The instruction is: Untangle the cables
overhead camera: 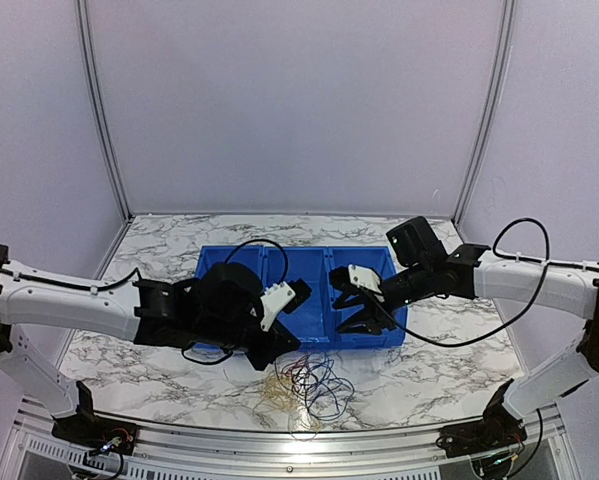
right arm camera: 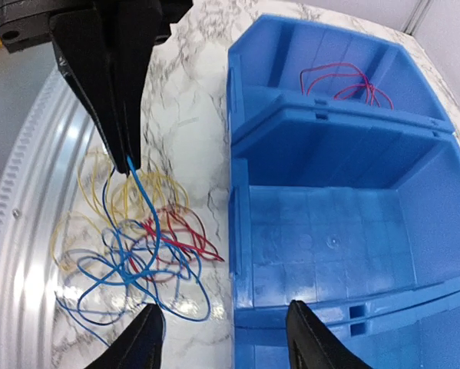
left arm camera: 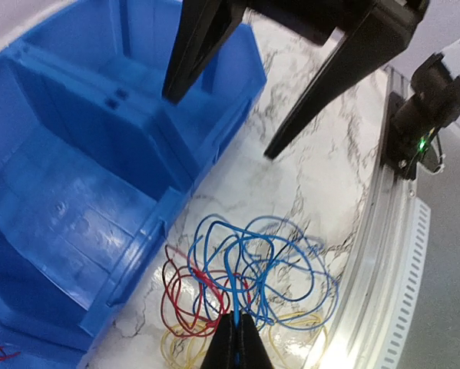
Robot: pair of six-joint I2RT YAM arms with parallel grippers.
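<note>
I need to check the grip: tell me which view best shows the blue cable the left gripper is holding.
Right wrist: the left gripper pinches the blue cable, which runs down into the pile. Left wrist shows its loops, the pinch low in frame. Top external shows only the tiny pile.

Cables (right arm camera: 140,250) blue, red, yellow; bin (right arm camera: 329,246) bright blue; table (right arm camera: 187,100) white marble, grey veins.

Pale lilac walls (overhead camera: 299,100), marble-patterned tabletop (overhead camera: 159,240)
</note>
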